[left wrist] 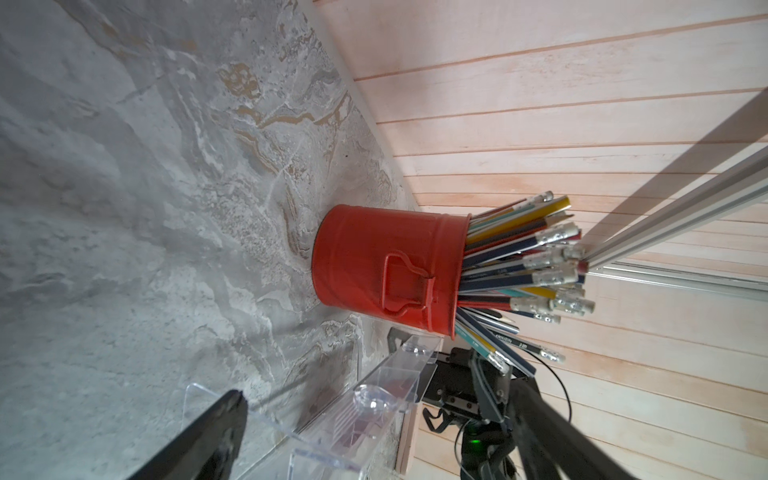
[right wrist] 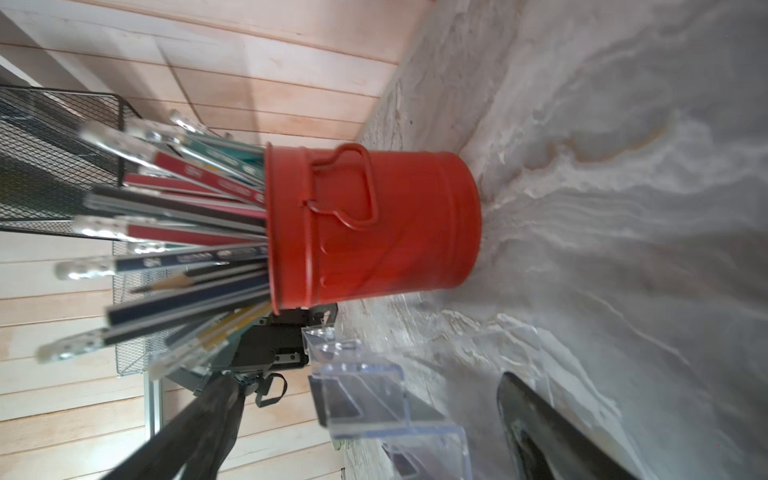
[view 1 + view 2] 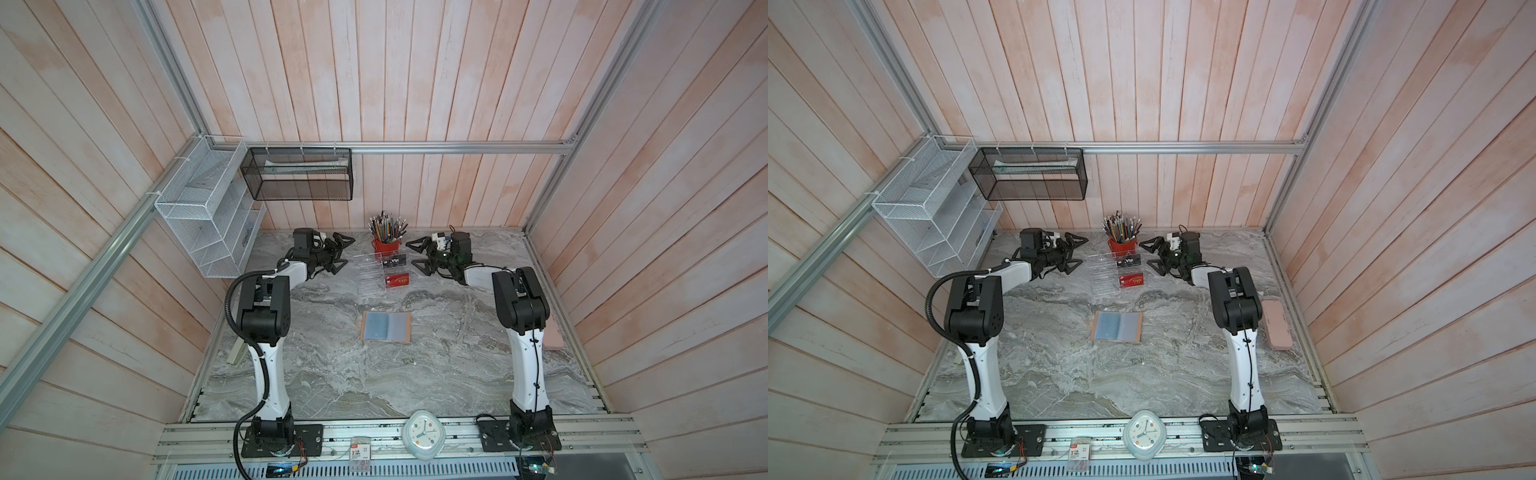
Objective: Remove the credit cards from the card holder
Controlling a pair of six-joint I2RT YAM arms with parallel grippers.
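The card holder [image 3: 385, 327] [image 3: 1117, 327] lies open and flat at the table's middle, its pale blue-grey sleeves facing up. Whether a sleeve holds a card I cannot tell. Two credit cards stand in the clear acrylic rack [image 3: 372, 276] further back: a black one [image 3: 394, 260] [image 3: 1128, 261] and a red one [image 3: 397, 281] [image 3: 1132, 281]. My left gripper [image 3: 344, 252] [image 3: 1077, 252] [image 1: 378, 399] hangs open left of the rack, holding nothing. Right of the rack my right gripper [image 3: 411, 254] [image 3: 1145, 254] [image 2: 365, 378] is open too. Both are far from the card holder.
A red pencil cup [image 3: 387, 245] [image 1: 386, 266] [image 2: 374, 224] stands behind the rack, between the grippers. A pink case [image 3: 1277, 324] lies at the right edge. A white wire rack [image 3: 208, 216] and a black mesh basket [image 3: 299, 174] hang at back left. A clock [image 3: 423, 434] sits on the front rail.
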